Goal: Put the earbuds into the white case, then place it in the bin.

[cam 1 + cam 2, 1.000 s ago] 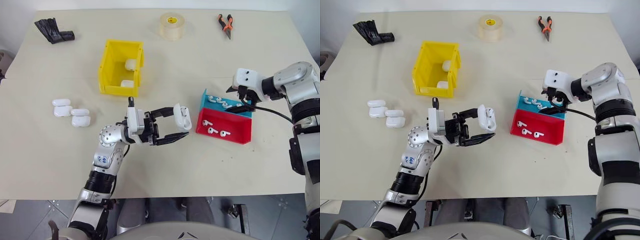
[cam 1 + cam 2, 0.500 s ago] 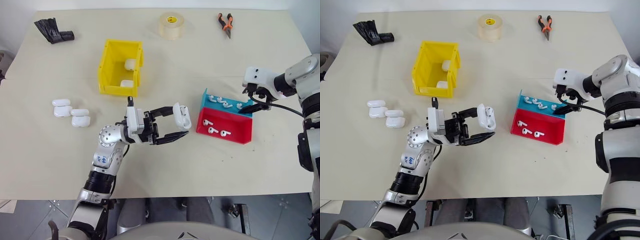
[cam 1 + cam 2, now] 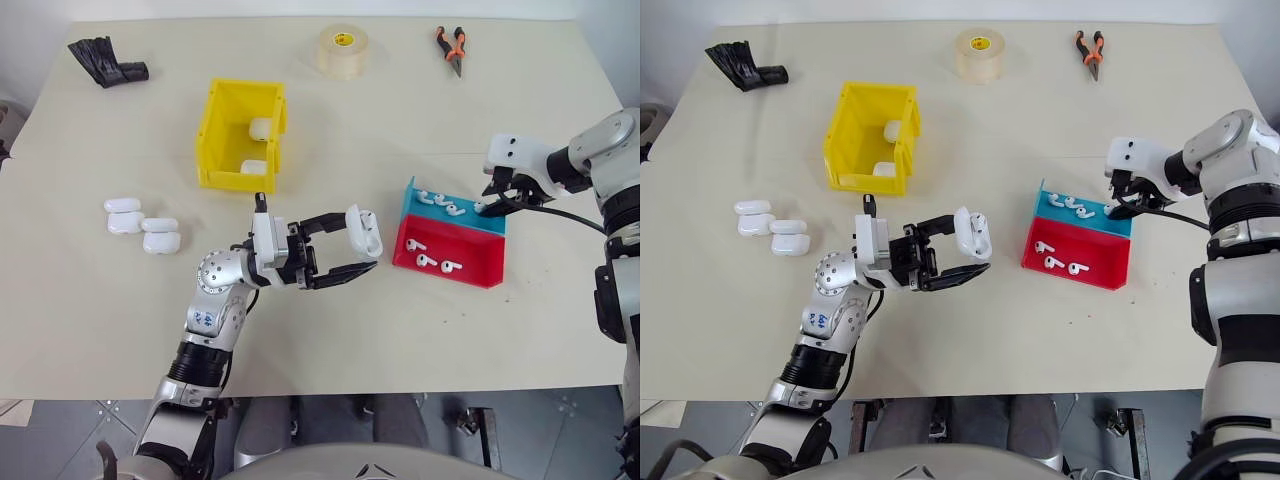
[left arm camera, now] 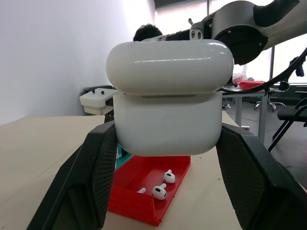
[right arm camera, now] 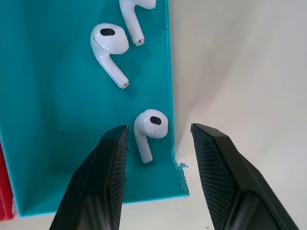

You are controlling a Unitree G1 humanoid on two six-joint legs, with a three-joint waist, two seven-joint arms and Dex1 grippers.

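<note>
My left gripper (image 3: pixel 360 243) is shut on the white case (image 3: pixel 365 230) and holds it above the table's middle, lid uppermost in the left wrist view (image 4: pixel 169 67). The earbuds lie in two shallow trays: several in the blue tray (image 3: pixel 415 200) and three in the red tray (image 3: pixel 470 272). My right gripper (image 3: pixel 486 207) hangs over the blue tray's right end, pointing down. Its fingers (image 5: pixel 103 177) stand apart on either side of one earbud (image 5: pixel 149 125) without touching it. The yellow bin (image 3: pixel 222 140) stands at the back left with two white cases (image 3: pixel 261 128) inside.
Two spare white cases (image 3: pixel 140 225) lie at the left. A tape roll (image 3: pixel 344 50), orange-handled pliers (image 3: pixel 452 47) and a black crumpled object (image 3: pixel 105 62) sit along the far edge. Bare tabletop lies between the trays and the bin.
My right gripper shifted right to the blue tray's right end, and its fingers have narrowed around one earbud. The left arm and the case have not moved.
</note>
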